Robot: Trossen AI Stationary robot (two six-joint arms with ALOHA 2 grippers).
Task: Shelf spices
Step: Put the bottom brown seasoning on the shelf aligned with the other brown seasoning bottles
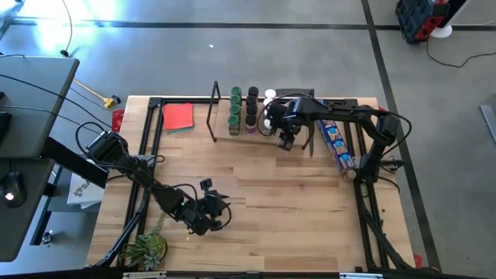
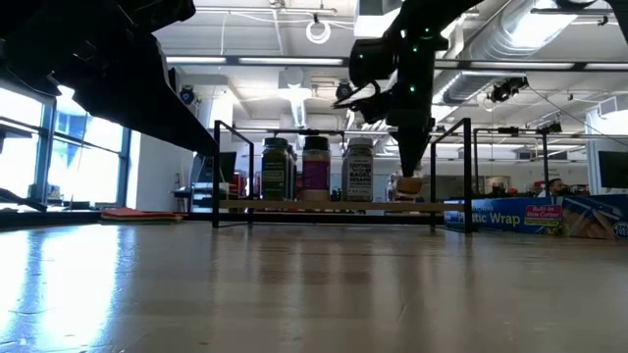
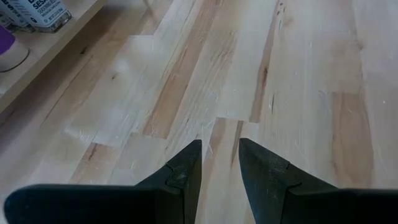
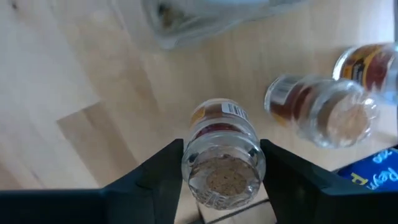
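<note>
Shelf [image 1: 225, 133], a light-wood board with thin black wire end frames at the table's far side: you have several cylindrical jars [image 1: 235, 109] standing on it already, green and black lids, printed labels.

Right gripper [image 4: 222, 163]: its dark fingers flank a clear, tan-lidded jar [image 4: 222, 165] at the shelf's right end; a firm grip can't be told. I'd judge shelving well along.

Left gripper [image 3: 219, 163]: idle, slightly parted, empty over smooth, near-left tabletop [image 3: 298, 74].

A clear-lidded spice jar [image 4: 222, 158] stands between the right gripper's [image 4: 222, 163] fingers on the shelf [image 1: 267, 136]; more jars [image 1: 242, 111] stand in rows beside it.
</note>
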